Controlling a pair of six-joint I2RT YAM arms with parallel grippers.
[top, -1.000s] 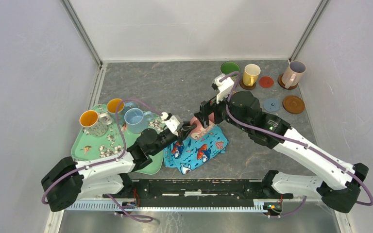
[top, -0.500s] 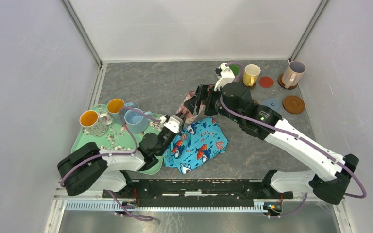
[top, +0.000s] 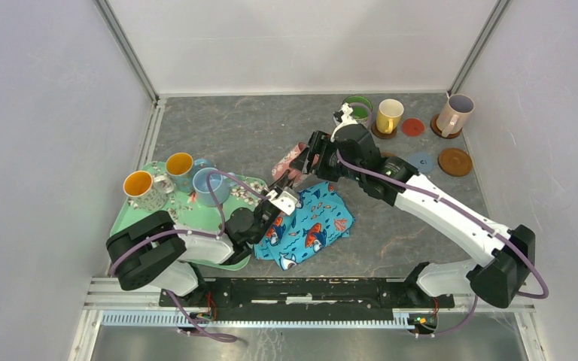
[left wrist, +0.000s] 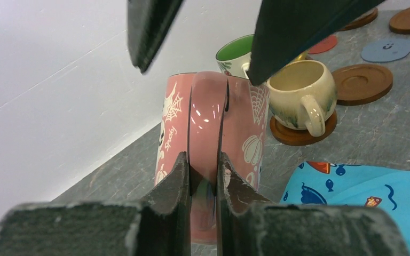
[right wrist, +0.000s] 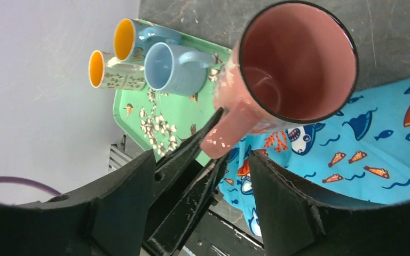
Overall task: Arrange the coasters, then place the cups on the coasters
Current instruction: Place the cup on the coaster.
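A pink mug (top: pixel 289 161) with white drawings is held in the air above the grey table, just behind the fish-print cloth. My left gripper (left wrist: pixel 205 172) is shut on its handle (right wrist: pixel 229 128). My right gripper (right wrist: pixel 203 160) hangs open over the mug (left wrist: pixel 245 133). At the back right stand a green-lined cup (top: pixel 357 109), a yellow cup (top: pixel 389 114) and a lilac-lined cup (top: pixel 455 113). A beige cup (left wrist: pixel 299 90) sits on a brown coaster (left wrist: pixel 299 136). Red (top: pixel 412 126), blue-grey (top: pixel 421 161) and brown (top: pixel 454 161) coasters lie bare.
A green floral tray (top: pixel 167 226) at the left carries two orange-lined cups (top: pixel 138 184) (top: pixel 179 164) and a light blue cup (top: pixel 209 185). The blue fish-print cloth (top: pixel 312 226) lies crumpled at the front centre. White walls close in the table on three sides.
The pink mug has moved from over the cloth back and to the left, with the left gripper still on its handle. The right gripper followed it, and its jaws have narrowed a little.
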